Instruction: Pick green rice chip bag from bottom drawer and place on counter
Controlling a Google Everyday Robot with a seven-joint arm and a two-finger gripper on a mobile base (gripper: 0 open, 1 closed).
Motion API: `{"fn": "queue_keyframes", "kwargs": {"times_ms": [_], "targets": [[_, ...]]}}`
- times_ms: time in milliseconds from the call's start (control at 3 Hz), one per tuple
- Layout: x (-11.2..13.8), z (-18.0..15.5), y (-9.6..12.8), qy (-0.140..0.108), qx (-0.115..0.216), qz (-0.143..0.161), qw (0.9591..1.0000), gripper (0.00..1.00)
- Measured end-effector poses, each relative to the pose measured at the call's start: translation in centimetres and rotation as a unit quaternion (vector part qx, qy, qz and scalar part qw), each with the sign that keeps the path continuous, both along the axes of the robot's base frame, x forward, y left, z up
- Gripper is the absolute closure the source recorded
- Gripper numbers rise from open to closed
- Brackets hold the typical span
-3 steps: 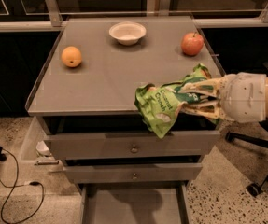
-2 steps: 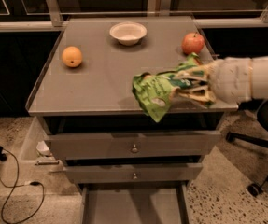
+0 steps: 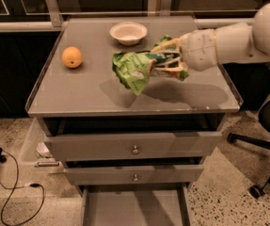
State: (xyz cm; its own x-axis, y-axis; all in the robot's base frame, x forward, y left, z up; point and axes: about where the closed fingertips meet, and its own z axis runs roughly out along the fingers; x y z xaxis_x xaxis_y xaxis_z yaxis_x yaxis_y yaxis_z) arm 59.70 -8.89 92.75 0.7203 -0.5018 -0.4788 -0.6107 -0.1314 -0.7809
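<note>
The green rice chip bag (image 3: pixel 132 70) hangs over the counter (image 3: pixel 78 91).
The gripper (image 3: pixel 166 60) pinches its right end; bottom drawer (image 3: pixel 130 207) open.

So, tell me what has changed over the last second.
The hand, still shut on the green rice chip bag, carried it left from the front right edge of the counter to above its middle. The arm now hides the apple. The orange, the bowl and the open bottom drawer stayed put.

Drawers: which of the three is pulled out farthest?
The bottom drawer, lowest and the only knobless one. The gripper holds the green rice chip bag above the counter.
</note>
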Motion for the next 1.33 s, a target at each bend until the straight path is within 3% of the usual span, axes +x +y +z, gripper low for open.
{"fn": "queue_keyframes", "kwargs": {"times_ms": [333,667,1000,1333], "targets": [[2.7,-0.9,0.7,0.024,-0.009,-0.031,0.9992,1.0],[5.4,-3.4,0.1,0.049,-0.029,-0.108,0.9926,1.0],[7.3,-5.8,-0.4,0.076,-0.046,-0.165,0.9823,1.0],[8.3,-7.2,-0.3,0.089,-0.049,-0.192,0.9761,1.0]]}}
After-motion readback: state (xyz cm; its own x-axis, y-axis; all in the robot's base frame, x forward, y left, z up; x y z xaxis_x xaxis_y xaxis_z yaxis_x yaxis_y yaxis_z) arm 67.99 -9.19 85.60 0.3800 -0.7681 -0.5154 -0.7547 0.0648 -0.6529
